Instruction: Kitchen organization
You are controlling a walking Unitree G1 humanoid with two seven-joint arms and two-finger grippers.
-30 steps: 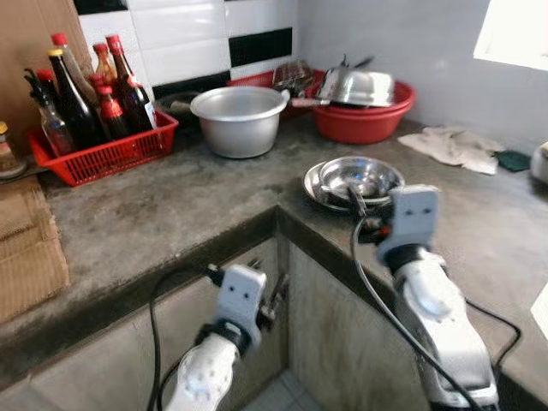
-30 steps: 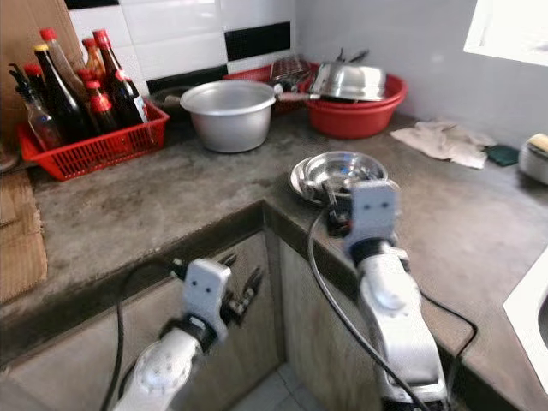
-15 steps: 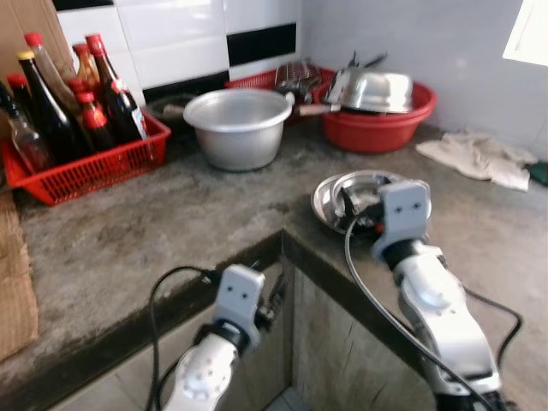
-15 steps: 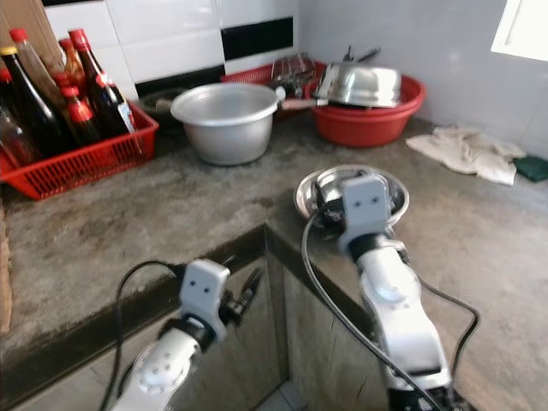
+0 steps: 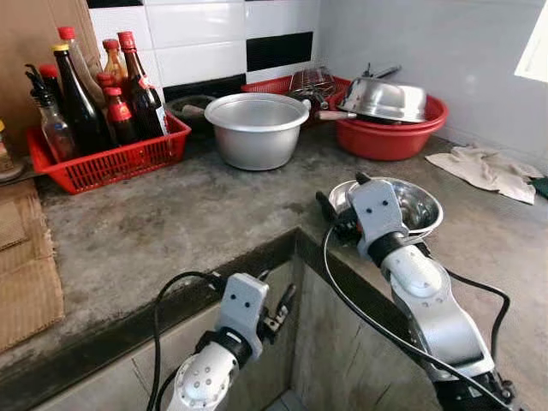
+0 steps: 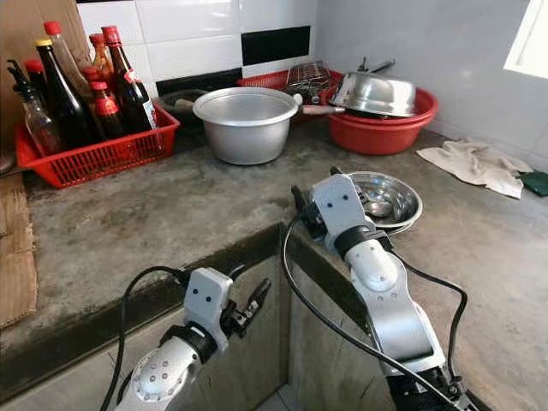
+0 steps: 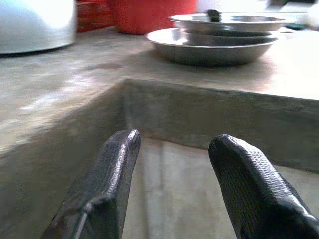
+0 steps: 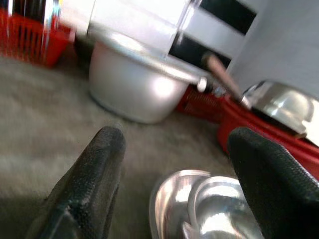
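Observation:
A stack of steel bowls point(image 5: 414, 202) on a steel plate sits at the counter's inner corner, with a spoon-like piece in the top bowl. My right gripper point(image 6: 315, 184) hovers over the left part of the stack, open and holding nothing. In the right wrist view its fingers point(image 8: 94, 169) point toward the aluminium pot point(image 8: 139, 89), with the bowls point(image 8: 199, 204) below them. My left gripper point(image 5: 276, 300) hangs open below the counter edge point(image 7: 199, 89), in front of the concrete wall under the corner, well short of the bowls point(image 7: 224, 37).
A red basket point(image 5: 103, 158) of sauce bottles stands at the back left, the aluminium pot point(image 5: 257, 128) behind the corner, and a red basin point(image 5: 390, 133) with a steel lid at the back right. A cloth point(image 5: 484, 167) lies on the right. Cardboard point(image 5: 26, 265) covers the left counter.
The camera view has shifted. My right gripper has swung left, above the steel bowls to over their left part, now facing the pot. The left arm stays low under the counter.

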